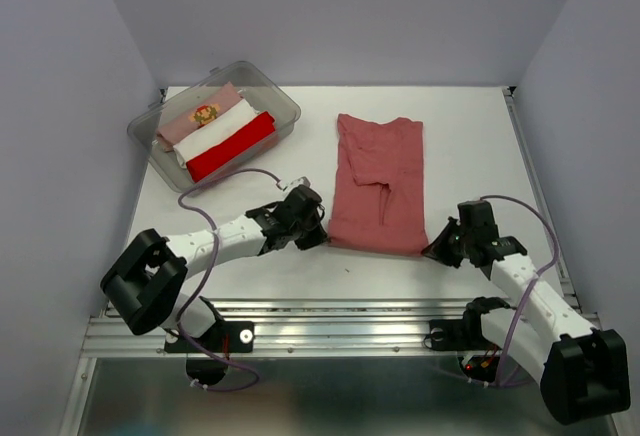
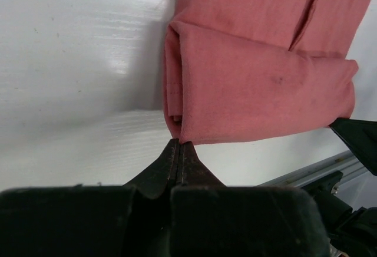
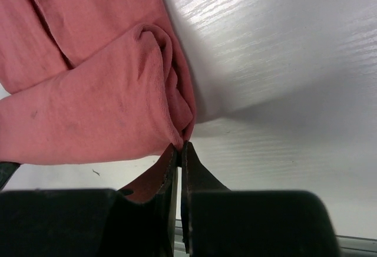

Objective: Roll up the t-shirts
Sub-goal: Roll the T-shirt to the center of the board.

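The dusty brick-red t-shirt [image 1: 380, 181] lies folded into a long strip on the white table, its near hem turned over into a first fold [image 2: 259, 92]. My left gripper [image 1: 322, 237] is at the near left corner of that fold. Its jaws are shut and pinch the cloth corner at their tips [image 2: 178, 143]. My right gripper [image 1: 432, 249] is at the near right corner, shut on the bunched cloth edge [image 3: 182, 145]. The pale pink bundle [image 1: 205, 114], white bundle [image 1: 222, 128] and bright red bundle [image 1: 232, 146] lie side by side in a bin.
A clear plastic bin [image 1: 285, 106] stands at the back left and holds the three bundles. The metal rail [image 1: 330, 321] runs along the table's near edge on the near side of both grippers. Grey walls close in the left, back and right sides.
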Tool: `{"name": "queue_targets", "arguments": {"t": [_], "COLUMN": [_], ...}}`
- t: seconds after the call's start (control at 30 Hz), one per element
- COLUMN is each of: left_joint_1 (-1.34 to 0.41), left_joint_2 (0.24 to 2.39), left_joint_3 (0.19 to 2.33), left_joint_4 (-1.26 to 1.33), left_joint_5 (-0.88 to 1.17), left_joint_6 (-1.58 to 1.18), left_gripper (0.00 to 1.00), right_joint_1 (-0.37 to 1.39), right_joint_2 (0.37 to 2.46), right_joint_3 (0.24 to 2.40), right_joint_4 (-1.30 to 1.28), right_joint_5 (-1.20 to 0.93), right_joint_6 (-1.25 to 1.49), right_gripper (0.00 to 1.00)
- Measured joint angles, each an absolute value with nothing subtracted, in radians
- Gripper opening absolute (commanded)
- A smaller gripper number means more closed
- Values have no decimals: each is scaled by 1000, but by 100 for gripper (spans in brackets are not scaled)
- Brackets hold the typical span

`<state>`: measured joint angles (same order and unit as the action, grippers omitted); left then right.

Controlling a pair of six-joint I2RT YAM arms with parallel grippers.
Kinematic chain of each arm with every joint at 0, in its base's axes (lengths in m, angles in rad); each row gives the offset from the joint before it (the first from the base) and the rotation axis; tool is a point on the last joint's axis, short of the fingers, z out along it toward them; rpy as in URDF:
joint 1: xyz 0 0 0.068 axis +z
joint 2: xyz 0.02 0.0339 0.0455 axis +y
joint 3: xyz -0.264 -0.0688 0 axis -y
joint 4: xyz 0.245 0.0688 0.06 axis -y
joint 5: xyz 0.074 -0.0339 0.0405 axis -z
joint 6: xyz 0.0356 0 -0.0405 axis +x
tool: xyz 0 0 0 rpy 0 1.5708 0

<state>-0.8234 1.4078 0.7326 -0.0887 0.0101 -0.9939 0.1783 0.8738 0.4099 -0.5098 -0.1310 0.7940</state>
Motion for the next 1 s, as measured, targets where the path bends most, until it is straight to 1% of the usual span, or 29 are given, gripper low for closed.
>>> {"name": "queue_targets", "arguments": {"t": [0.2, 0.5, 1.0], "left_joint_1": [-823, -812, -752], "left_joint_2": [1419, 1485, 1605], "left_joint_3": [832, 905, 1026], "left_joint_4": [-177, -258, -280], "left_joint_5": [9, 7, 11], "left_joint_6": [-993, -980, -926], "left_gripper": [0, 0, 0], "right_joint_1": [178, 178, 178], "right_joint_2": [935, 1005, 1145], "right_joint_3": [485, 560, 680], "right_joint_4": [-549, -578, -575], "right_joint_5": [-119, -94, -45], "right_joint_6": [801, 801, 778], "right_gripper": [1, 1, 1]}}
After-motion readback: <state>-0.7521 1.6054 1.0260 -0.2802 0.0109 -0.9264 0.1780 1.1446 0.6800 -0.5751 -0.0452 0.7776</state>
